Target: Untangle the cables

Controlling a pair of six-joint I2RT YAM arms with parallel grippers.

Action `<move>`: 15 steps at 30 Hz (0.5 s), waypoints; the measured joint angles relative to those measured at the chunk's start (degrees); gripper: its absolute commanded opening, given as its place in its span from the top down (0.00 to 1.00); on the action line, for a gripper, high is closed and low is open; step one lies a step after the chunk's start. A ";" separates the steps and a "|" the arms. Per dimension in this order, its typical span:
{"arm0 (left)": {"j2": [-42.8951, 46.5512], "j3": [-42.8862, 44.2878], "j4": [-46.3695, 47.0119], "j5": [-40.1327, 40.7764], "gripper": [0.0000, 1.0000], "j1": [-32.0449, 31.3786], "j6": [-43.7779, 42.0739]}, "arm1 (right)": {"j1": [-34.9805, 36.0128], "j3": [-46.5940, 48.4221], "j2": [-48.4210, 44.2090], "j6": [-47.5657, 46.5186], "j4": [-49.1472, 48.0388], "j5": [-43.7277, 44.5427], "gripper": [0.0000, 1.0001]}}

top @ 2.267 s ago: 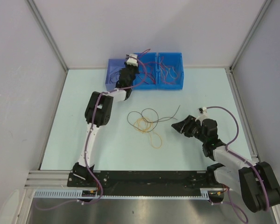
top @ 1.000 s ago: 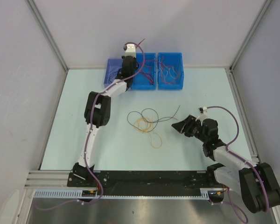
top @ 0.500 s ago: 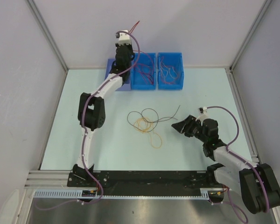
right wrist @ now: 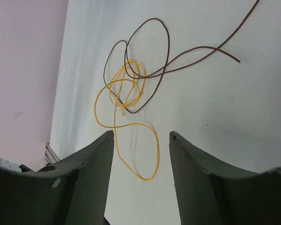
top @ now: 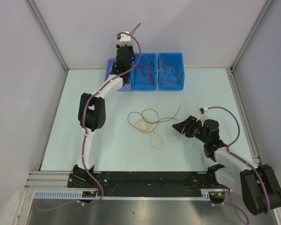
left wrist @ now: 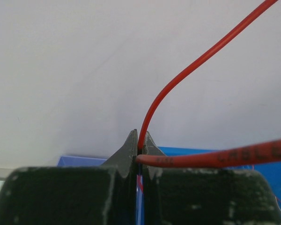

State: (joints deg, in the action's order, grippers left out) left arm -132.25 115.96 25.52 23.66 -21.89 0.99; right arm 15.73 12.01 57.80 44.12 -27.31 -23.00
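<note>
A tangle of an orange-yellow cable [top: 150,129] and a dark cable [top: 152,117] lies mid-table; it also shows in the right wrist view, yellow [right wrist: 126,117] and dark [right wrist: 150,56]. My left gripper [left wrist: 141,140] is raised above the leftmost blue bin [top: 113,75], shut on a red cable [left wrist: 187,70] whose end sticks up [top: 136,26]. More red cables lie in the middle bin [top: 145,70] and right bin [top: 171,70]. My right gripper [right wrist: 141,136] is open and empty, right of the tangle, low over the table.
Three blue bins stand side by side at the back edge of the pale table [top: 84,117]. White walls enclose the back and both sides. The arm bases sit on a black rail [top: 150,180] at the near edge.
My left arm has lifted from the bins and swung left and up, carrying the red cable with it. The right arm and the tangle have not moved.
</note>
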 measured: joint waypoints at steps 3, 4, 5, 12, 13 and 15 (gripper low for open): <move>0.00 0.00 0.72 -0.22 1.00 -0.11 -0.92 | 0.00 0.00 0.02 0.02 0.00 0.00 0.45; -0.09 0.00 1.36 -0.26 1.00 -0.15 -1.36 | 0.00 0.00 0.02 0.02 0.00 0.00 0.45; -0.20 0.00 2.10 -0.26 1.00 -0.22 -1.70 | 0.00 0.00 0.02 0.04 -0.02 0.00 0.46; -4.20 2.29 7.21 -0.28 1.00 -1.49 -5.60 | 0.00 0.00 0.04 0.04 -0.02 -0.02 0.46; -5.05 2.73 7.58 -0.26 1.00 -1.73 -6.01 | 0.00 0.00 0.07 0.04 -0.02 -0.02 0.46; -6.54 3.39 8.28 -0.26 1.00 -2.10 -6.97 | 0.00 0.00 0.13 0.04 -0.04 -0.02 0.46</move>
State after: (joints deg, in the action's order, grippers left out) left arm -138.78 119.35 33.80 23.40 -23.99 -5.98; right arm 15.73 12.01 57.93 44.16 -27.35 -23.03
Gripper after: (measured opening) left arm 0.026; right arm 0.543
